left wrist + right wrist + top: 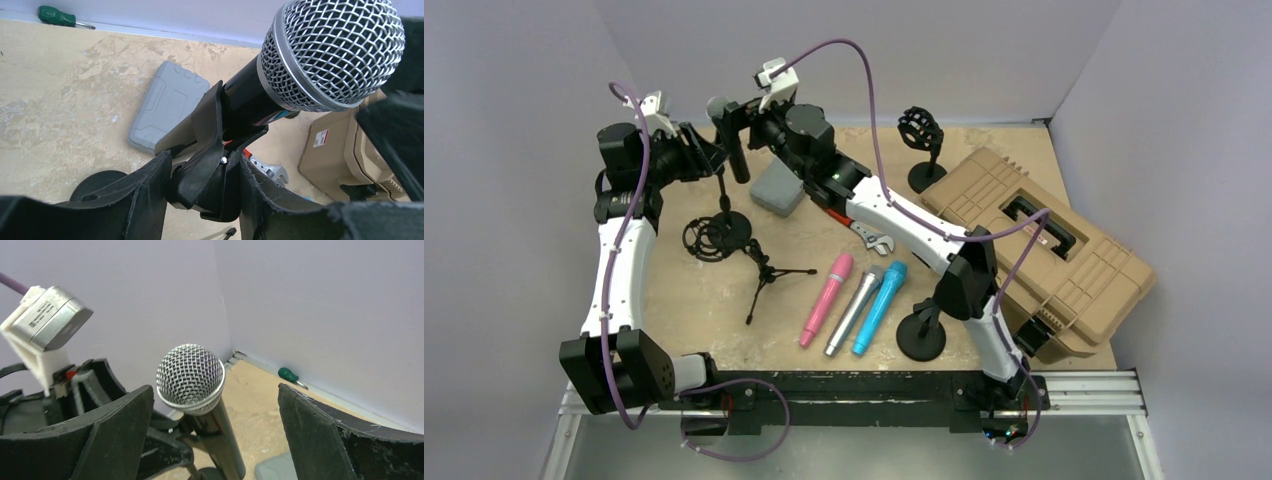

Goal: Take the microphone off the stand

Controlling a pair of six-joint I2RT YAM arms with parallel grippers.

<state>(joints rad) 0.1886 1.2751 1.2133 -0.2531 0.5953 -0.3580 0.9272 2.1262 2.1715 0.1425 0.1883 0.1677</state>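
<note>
While the left gripper (205,200) clamps the stand clip (207,135) just below the microphone (330,55), the right gripper (215,392) stands open.
Its fingers (320,435) sit wide apart, either side of the microphone head — microphone seated in the clip.

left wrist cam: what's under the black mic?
The stand's clip cradles the microphone, with the left gripper shut on that clip. The round base shows lower left. The pole between is hidden by the fingers.
</note>
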